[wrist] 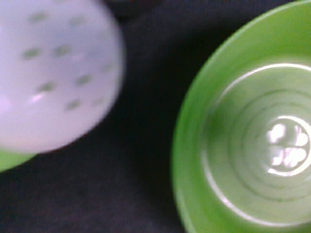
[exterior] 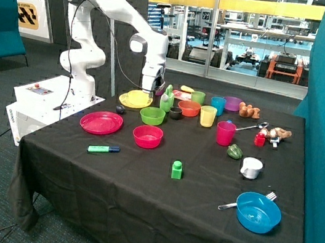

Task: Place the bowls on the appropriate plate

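Note:
The red-pink bowl (exterior: 147, 136) stands on the black cloth beside the red-pink plate (exterior: 101, 122), not on it. A yellow plate (exterior: 130, 100) lies at the back near the robot base, with what looks like the yellow bowl (exterior: 141, 97) on it; I cannot tell the two apart with certainty. My gripper (exterior: 149, 92) hangs just above the yellow plate's far side, next to the green watering can. The wrist view shows only the lime-green bowl (wrist: 252, 145) and a white dotted top (wrist: 53, 73).
The lime-green bowl (exterior: 152, 115), a small black bowl (exterior: 176, 112), an orange bowl (exterior: 188, 108) and several cups (exterior: 208, 115) crowd the back. A marker (exterior: 103, 148), a green block (exterior: 177, 169), a white cup (exterior: 251, 167) and a blue bowl (exterior: 258, 212) lie nearer the front.

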Available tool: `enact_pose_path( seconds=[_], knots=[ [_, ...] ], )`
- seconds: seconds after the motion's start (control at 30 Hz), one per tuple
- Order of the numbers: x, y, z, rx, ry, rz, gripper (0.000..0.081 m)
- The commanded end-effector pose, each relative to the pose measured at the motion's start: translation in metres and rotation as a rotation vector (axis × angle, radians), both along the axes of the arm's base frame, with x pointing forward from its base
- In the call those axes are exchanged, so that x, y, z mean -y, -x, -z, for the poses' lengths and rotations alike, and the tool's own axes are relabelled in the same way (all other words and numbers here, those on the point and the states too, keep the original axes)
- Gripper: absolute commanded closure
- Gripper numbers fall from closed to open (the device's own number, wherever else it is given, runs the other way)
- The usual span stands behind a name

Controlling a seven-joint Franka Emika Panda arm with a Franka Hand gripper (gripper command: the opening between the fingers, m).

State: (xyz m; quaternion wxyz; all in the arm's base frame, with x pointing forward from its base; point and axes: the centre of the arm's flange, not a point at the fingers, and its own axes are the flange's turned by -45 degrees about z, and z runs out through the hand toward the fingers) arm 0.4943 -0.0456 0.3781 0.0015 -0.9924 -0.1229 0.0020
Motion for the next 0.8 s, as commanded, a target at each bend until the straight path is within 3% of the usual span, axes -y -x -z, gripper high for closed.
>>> enact_pose_path(
  seconds=[0.0, 0.4, 0.77],
  knots=[
    [0.03, -0.018, 0.007, 0.0042, 0.0026, 0.079, 0.0467],
    [0.07, -0.032, 0.017, 0.0041, 0.0028, 0.169, 0.0467],
    [0.079, -0.056, 0.024, 0.0041, 0.0028, 0.175, 0.0472]
  ],
)
